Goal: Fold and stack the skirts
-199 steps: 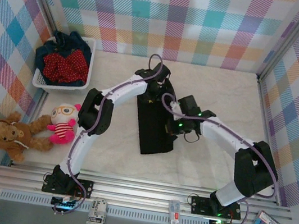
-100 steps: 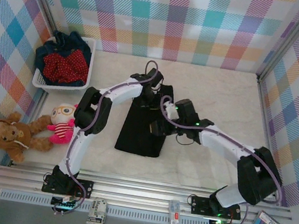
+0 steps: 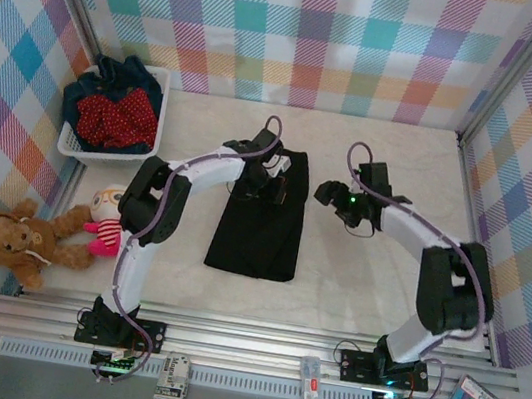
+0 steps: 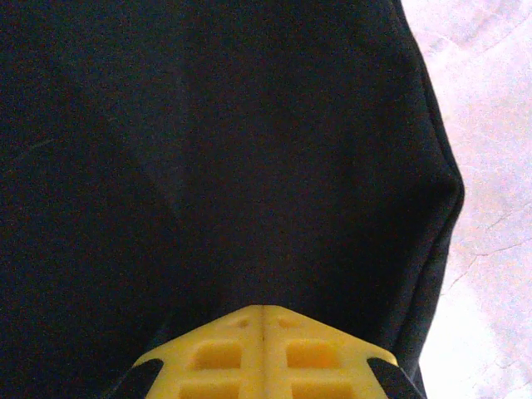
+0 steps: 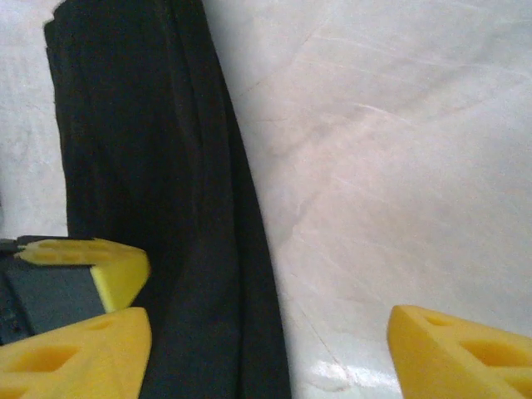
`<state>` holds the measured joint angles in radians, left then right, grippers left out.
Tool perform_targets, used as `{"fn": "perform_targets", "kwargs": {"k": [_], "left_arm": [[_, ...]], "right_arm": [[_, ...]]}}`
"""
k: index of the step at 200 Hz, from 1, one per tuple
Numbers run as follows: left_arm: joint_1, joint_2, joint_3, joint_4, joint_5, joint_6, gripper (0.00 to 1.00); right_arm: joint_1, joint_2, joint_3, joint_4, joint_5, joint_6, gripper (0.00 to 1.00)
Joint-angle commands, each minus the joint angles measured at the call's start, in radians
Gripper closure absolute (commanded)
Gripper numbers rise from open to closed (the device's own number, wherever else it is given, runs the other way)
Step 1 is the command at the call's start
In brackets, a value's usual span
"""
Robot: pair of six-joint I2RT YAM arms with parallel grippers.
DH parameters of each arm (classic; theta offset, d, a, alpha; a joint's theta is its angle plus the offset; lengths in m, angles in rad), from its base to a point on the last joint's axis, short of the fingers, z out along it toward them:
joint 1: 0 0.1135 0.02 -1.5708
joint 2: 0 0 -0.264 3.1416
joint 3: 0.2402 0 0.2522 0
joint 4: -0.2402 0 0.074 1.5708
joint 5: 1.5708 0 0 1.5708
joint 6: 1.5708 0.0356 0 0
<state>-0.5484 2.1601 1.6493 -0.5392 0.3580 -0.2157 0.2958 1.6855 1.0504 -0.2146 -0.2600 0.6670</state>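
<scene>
Top external, left gripper [image 3: 273, 186] pressed together over black skirt [image 3: 258, 234], right gripper [image 3: 325, 191] spread above bare table [image 3: 373, 287]

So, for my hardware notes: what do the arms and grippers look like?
The left arm and right arm have white links, black joints and purple cables looped alongside. Fingers of the left gripper and right gripper are yellow with square recesses.
</scene>
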Motion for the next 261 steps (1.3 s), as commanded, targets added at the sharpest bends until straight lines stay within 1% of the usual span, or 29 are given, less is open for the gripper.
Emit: {"fn": "perform_targets", "kwargs": {"k": [1, 21, 32, 47, 59, 79, 81, 95, 98, 105, 128, 146, 156, 167, 178, 188, 190, 191, 193, 194, 206, 207, 211, 213, 222, 236, 246, 261], "left_arm": [[-0.004, 0.006, -0.028, 0.042, 0.010, 0.016, 1.00], [-0.004, -0.007, -0.048, 0.048, -0.013, 0.024, 0.97], [-0.002, -0.001, -0.057, 0.040, -0.032, 0.037, 0.97], [0.000, 0.003, -0.080, 0.047, -0.045, 0.053, 0.97], [0.002, 0.010, -0.090, 0.049, -0.045, 0.070, 0.96], [0.007, 0.032, -0.074, 0.037, -0.044, 0.107, 0.94], [0.009, 0.033, -0.072, 0.036, -0.044, 0.111, 0.94], [0.010, 0.051, -0.050, 0.032, -0.036, 0.135, 0.93], [0.011, 0.056, -0.046, 0.030, -0.033, 0.141, 0.93], [0.013, 0.069, -0.028, 0.026, -0.022, 0.155, 0.92], [0.013, 0.129, 0.068, -0.007, 0.027, 0.204, 0.91], [0.013, 0.158, 0.145, -0.020, 0.102, 0.226, 0.89], [0.013, 0.141, 0.162, -0.013, 0.140, 0.232, 0.85], [0.013, 0.099, 0.157, -0.013, 0.159, 0.245, 0.80], [0.013, 0.041, 0.124, -0.015, 0.153, 0.264, 0.72], [0.015, -0.017, 0.070, -0.009, 0.131, 0.279, 0.63], [0.016, -0.030, 0.057, -0.007, 0.124, 0.282, 0.61], [0.017, -0.037, 0.051, -0.007, 0.122, 0.282, 0.60], [0.018, -0.048, 0.039, -0.008, 0.113, 0.286, 0.59], [0.019, -0.055, 0.033, -0.007, 0.108, 0.287, 0.58], [0.023, -0.131, -0.044, -0.010, 0.042, 0.298, 0.46], [0.023, -0.137, -0.050, -0.010, 0.036, 0.298, 0.45], [0.026, -0.160, -0.075, -0.012, 0.010, 0.299, 0.42], [0.028, -0.171, -0.086, -0.012, -0.001, 0.299, 0.40], [0.036, -0.223, -0.143, -0.009, -0.052, 0.294, 0.30], [0.043, -0.297, -0.222, -0.006, -0.134, 0.286, 0.12], [0.044, -0.337, -0.267, -0.012, -0.180, 0.291, 0.01], [0.044, -0.376, -0.302, -0.045, -0.220, 0.308, 0.00]], "right_arm": [[0.003, 0.126, 0.157, -0.082, -0.079, -0.059, 0.31], [0.003, 0.262, 0.307, -0.154, -0.070, -0.119, 0.37], [0.004, 0.328, 0.385, -0.184, -0.066, -0.144, 0.41], [0.005, 0.402, 0.474, -0.211, -0.057, -0.162, 0.49], [0.009, 0.457, 0.538, -0.232, -0.070, -0.164, 0.57], [0.030, 0.501, 0.579, -0.243, -0.091, -0.164, 0.72], [0.031, 0.502, 0.579, -0.243, -0.090, -0.164, 0.73], [0.047, 0.489, 0.552, -0.236, -0.065, -0.150, 0.89], [0.049, 0.475, 0.530, -0.219, -0.058, -0.137, 0.93], [0.051, 0.445, 0.480, -0.174, -0.056, -0.110, 1.00], [0.070, 0.300, 0.277, -0.010, -0.049, 0.056, 1.00], [0.123, 0.185, 0.130, 0.092, 0.026, 0.197, 1.00], [0.154, 0.126, 0.048, 0.154, 0.075, 0.286, 1.00], [0.164, 0.084, -0.016, 0.187, 0.120, 0.352, 1.00], [0.158, 0.043, -0.084, 0.223, 0.170, 0.396, 0.96], [0.147, 0.021, -0.127, 0.235, 0.199, 0.398, 0.89], [0.141, 0.016, -0.133, 0.228, 0.201, 0.396, 0.85], [0.141, 0.016, -0.133, 0.228, 0.201, 0.396, 0.85], [0.133, 0.014, -0.137, 0.219, 0.200, 0.394, 0.81], [0.133, 0.014, -0.137, 0.219, 0.200, 0.394, 0.81], [0.101, 0.007, -0.140, 0.179, 0.193, 0.376, 0.65], [0.095, 0.005, -0.139, 0.171, 0.192, 0.375, 0.62], [0.087, 0.002, -0.140, 0.159, 0.193, 0.369, 0.59], [0.079, 0.000, -0.140, 0.149, 0.195, 0.362, 0.55], [0.058, -0.008, -0.141, 0.127, 0.200, 0.347, 0.47], [0.020, -0.014, -0.143, 0.108, 0.192, 0.344, 0.42], [-0.006, -0.014, -0.149, 0.112, 0.174, 0.347, 0.40], [-0.041, -0.004, -0.144, 0.121, 0.132, 0.345, 0.38]]}}
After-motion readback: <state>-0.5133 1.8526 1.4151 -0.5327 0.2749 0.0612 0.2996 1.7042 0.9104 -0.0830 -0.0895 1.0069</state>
